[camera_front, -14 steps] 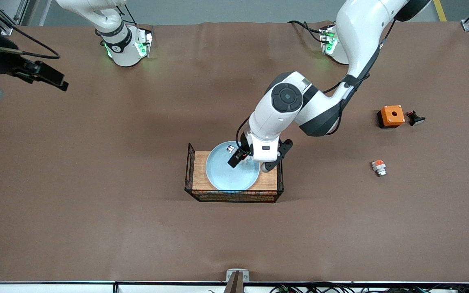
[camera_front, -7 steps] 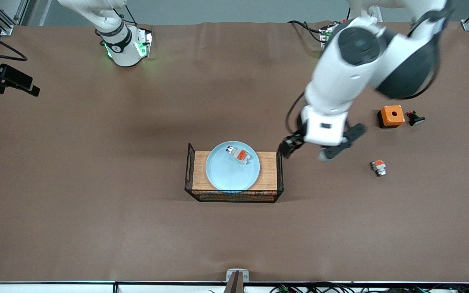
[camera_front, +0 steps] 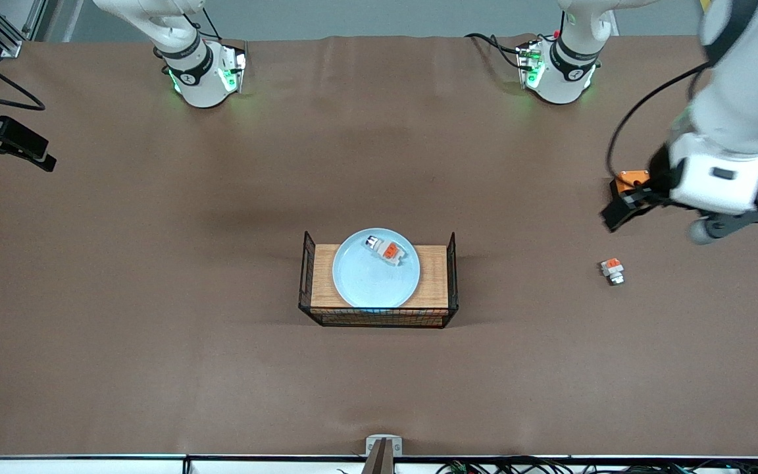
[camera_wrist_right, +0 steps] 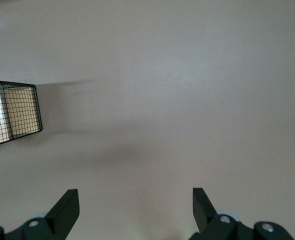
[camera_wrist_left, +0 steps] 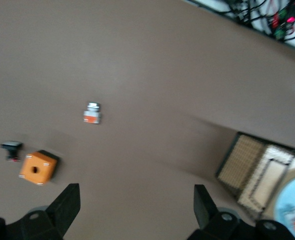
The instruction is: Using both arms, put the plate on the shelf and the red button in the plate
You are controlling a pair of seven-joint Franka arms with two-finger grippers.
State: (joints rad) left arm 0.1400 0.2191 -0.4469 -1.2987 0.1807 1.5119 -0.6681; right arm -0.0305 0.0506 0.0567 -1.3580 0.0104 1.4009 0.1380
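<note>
The pale-blue plate (camera_front: pixel 372 283) lies on a wooden board in a black wire basket (camera_front: pixel 303 276) at mid-table. The red button (camera_front: pixel 389 251) lies on the plate, near the rim that faces the robots' bases. My left gripper (camera_front: pixel 618 214) is open and empty, up in the air over the orange box (camera_front: pixel 630 178) at the left arm's end of the table. In the left wrist view its fingers (camera_wrist_left: pixel 67 205) stand wide apart, with the plate (camera_wrist_left: pixel 290 207) at the frame's edge. My right gripper (camera_front: pixel 27 148) is open and empty over the table's edge at the right arm's end.
A shorter white-orange block (camera_front: pixel 612 270) lies nearer to the front camera than the orange box; it also shows in the left wrist view (camera_wrist_left: pixel 92 113) with the orange box (camera_wrist_left: pixel 38 168) and a small black part (camera_wrist_left: pixel 11 148). The basket's corner (camera_wrist_right: pixel 12 112) shows in the right wrist view.
My left gripper let go of the red button on the plate, rose and swung away to the left arm's end of the table. My right gripper drew back slightly toward the table's edge.
</note>
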